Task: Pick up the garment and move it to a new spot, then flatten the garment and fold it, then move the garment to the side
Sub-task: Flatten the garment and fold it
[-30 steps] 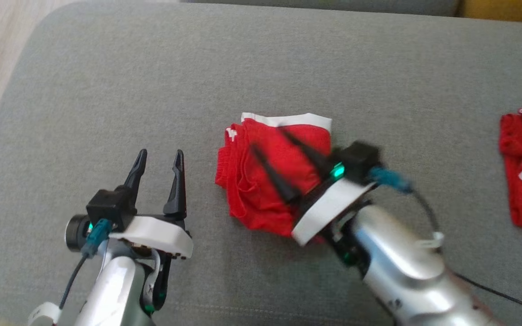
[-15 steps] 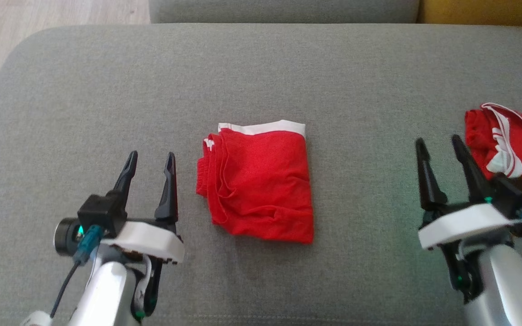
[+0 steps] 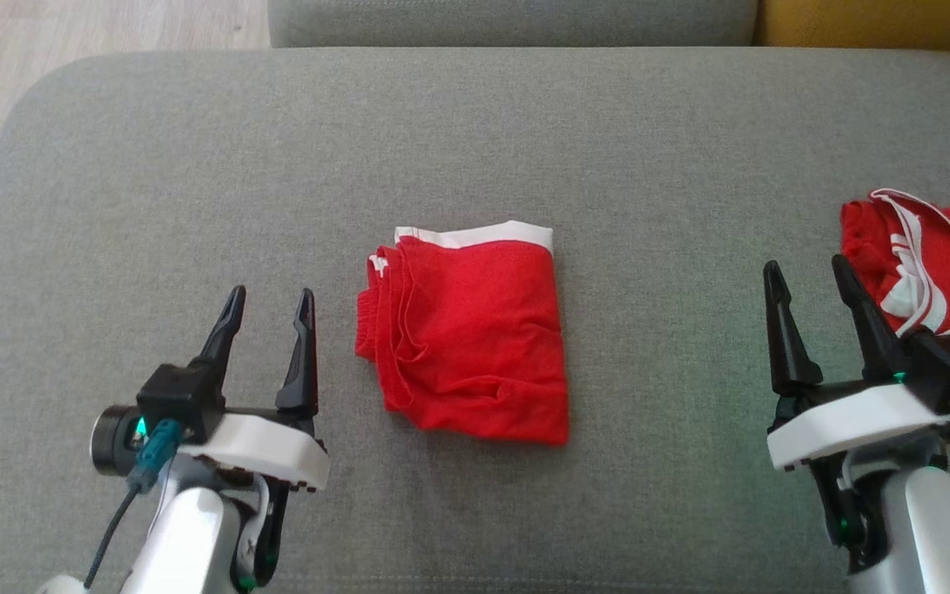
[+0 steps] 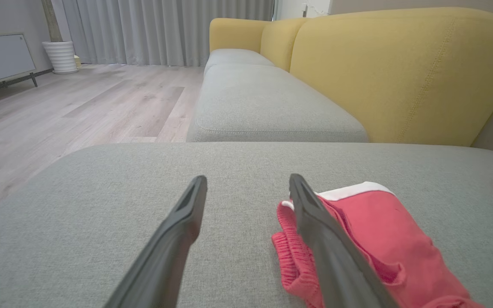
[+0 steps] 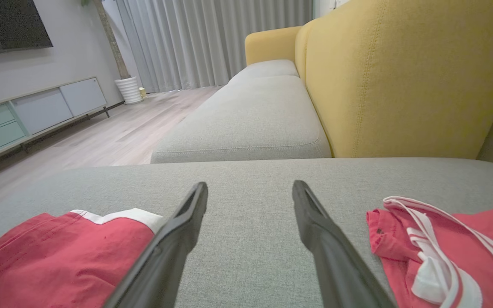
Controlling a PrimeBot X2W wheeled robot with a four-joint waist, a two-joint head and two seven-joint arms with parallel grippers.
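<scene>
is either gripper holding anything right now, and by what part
Nothing is held. The left gripper and right gripper are both open and empty; the folded red garment lies on the grey cushion between them.

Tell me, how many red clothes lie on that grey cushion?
2. One folded garment lies centrally; a striped garment sits at the right edge, partly cut off, so more could be hidden.

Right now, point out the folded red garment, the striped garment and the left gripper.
folded red garment (image 3: 475, 338), head view, middle of its top layer.
striped garment (image 3: 924, 264), head view, middle of the visible part, among its white stripes.
left gripper (image 3: 271, 293), head view, midway between its open fingertips.
</scene>
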